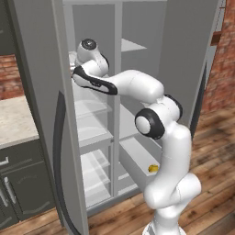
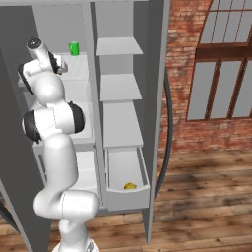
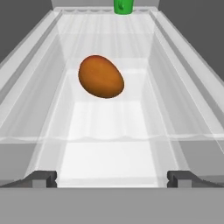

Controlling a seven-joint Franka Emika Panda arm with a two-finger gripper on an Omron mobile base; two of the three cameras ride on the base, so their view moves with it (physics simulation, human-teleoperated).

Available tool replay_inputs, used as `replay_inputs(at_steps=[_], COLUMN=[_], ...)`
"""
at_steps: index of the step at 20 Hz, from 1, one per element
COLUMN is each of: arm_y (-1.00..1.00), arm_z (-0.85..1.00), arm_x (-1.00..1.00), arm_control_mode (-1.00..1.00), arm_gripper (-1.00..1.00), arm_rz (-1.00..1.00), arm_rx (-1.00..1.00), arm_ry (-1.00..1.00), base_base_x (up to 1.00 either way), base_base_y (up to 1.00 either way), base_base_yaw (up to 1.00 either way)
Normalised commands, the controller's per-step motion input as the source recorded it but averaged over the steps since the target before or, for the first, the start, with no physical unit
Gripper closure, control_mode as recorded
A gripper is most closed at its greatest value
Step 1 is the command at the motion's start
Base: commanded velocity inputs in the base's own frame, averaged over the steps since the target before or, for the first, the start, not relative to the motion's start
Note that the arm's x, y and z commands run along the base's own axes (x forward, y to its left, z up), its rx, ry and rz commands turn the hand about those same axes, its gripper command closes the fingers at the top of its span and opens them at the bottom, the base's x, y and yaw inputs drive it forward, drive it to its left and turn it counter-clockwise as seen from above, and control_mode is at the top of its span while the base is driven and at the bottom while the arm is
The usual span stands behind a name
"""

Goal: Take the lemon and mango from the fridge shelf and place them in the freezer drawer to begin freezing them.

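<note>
On fridge shelf (image 3: 26,87), mango (image 3: 101,76) lies ahead of spread, empty fingers (image 3: 43,178), lined up for grasp; lemon (image 2: 130,186) already in freezer drawer (image 2: 127,197).

Arm reaches forward, end effector (image 3: 112,177) spread wide, holding nothing.

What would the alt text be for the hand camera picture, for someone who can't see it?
An orange-brown mango lies on a white glossy fridge shelf with raised sides, seen from low down along the shelf. The open gripper has its two dark fingertips wide apart at the bottom, short of the fruit. A green mug stands at the far end.
</note>
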Motion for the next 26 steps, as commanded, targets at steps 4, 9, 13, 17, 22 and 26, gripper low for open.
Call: replay_inputs(at_steps=[4,9,13,17,22,26], arm_y=[0.08,0.1,0.11,0.11,0.09,0.05], arm_z=[-0.03,-0.04,-0.05,-0.01,0.0,0.0], arm_x=[0.28,0.28,0.25,0.28,0.28,0.22], arm_control_mode=[-1.0,-1.0,-1.0,-1.0,-1.0,-1.0], arm_gripper=[-1.0,-1.0,-1.0,-1.0,-1.0,-1.0], arm_rz=[0.0,0.0,0.0,0.0,0.0,0.0], arm_rx=[0.0,0.0,0.0,0.0,0.0,0.0], arm_ry=[0.0,0.0,0.0,0.0,0.0,0.0], base_base_x=[0.0,0.0,0.0,0.0,0.0,0.0], base_base_y=[0.0,0.0,0.0,0.0,0.0,0.0], base_base_yaw=[0.0,0.0,0.0,0.0,0.0,0.0])
